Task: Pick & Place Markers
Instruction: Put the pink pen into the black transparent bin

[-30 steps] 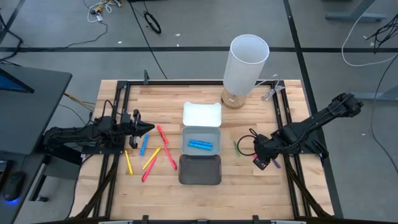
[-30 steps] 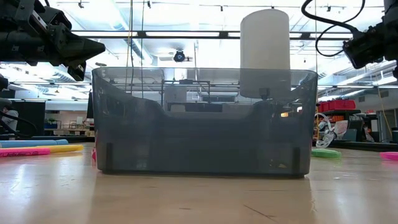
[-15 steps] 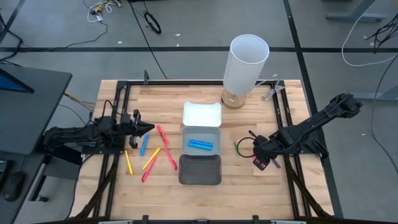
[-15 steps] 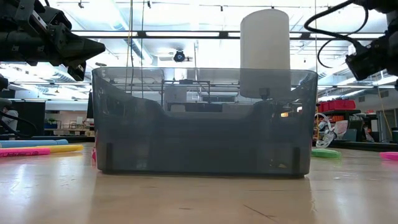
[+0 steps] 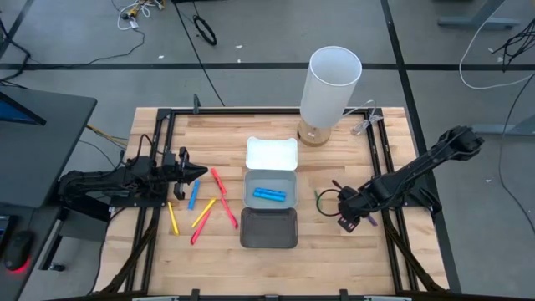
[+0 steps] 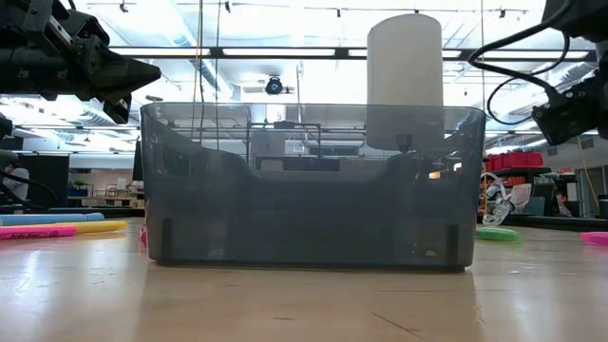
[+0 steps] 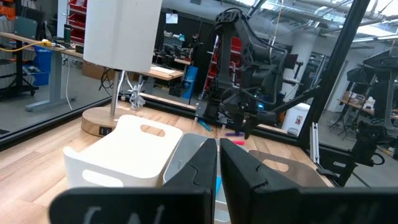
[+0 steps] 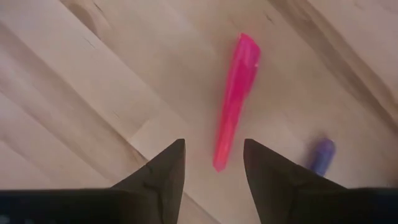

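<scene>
Two blue markers lie in the grey tray (image 5: 271, 186); the others remain on the table (image 5: 226, 125). Right gripper (image 8: 211, 163), at four o'clock, hovers spread over a pink marker (image 8: 234, 99). Left gripper (image 7: 218, 144) waits clenched at nine o'clock.

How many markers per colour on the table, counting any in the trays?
Red markers: 3
Blue markers: 3
Yellow markers: 2
Green marker: 1
Pink marker: 1
Purple marker: 1
Total: 11
</scene>
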### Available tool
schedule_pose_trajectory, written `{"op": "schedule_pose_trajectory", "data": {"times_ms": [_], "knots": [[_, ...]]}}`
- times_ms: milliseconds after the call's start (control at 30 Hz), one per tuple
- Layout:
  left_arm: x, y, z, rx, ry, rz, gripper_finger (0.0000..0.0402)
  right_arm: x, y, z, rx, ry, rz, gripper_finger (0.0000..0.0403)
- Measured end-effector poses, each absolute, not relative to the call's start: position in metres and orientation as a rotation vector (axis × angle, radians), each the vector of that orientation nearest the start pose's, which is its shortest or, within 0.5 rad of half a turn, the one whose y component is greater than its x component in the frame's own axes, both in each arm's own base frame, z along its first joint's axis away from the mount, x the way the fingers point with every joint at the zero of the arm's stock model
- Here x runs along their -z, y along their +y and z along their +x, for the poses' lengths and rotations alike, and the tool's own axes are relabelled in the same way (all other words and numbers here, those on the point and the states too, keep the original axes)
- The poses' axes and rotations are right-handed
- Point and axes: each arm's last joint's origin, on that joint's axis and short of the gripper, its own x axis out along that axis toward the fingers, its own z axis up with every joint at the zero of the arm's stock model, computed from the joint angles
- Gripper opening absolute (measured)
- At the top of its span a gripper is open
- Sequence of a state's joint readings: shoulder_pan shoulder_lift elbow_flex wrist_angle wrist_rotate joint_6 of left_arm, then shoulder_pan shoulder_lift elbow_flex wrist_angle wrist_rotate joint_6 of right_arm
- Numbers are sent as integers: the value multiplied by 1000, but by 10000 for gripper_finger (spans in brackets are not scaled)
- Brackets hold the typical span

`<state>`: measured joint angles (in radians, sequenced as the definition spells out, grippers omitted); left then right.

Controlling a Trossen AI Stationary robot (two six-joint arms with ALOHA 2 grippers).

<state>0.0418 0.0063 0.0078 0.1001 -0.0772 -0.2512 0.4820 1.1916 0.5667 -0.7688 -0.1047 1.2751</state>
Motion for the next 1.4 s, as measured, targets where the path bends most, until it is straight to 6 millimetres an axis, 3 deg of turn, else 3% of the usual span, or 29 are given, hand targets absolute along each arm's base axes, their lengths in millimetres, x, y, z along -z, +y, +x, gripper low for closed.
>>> {"op": "schedule_pose_trajectory", "data": {"times_ms": [367, 733, 1233, 1400], "knots": [[-175, 6, 97, -105, -116, -252, 23, -139, 83, 153, 467, 1467, 715, 164], [-175, 6, 97, -106, -116, -252, 23, -132, 84, 156, 497, 1463, 679, 160], [-175, 6, 97, -106, -116, -252, 23, -130, 82, 154, 539, 1459, 640, 37], [-175, 6, 97, -105, -116, -252, 23, -130, 81, 154, 538, 1460, 638, 18]]}}
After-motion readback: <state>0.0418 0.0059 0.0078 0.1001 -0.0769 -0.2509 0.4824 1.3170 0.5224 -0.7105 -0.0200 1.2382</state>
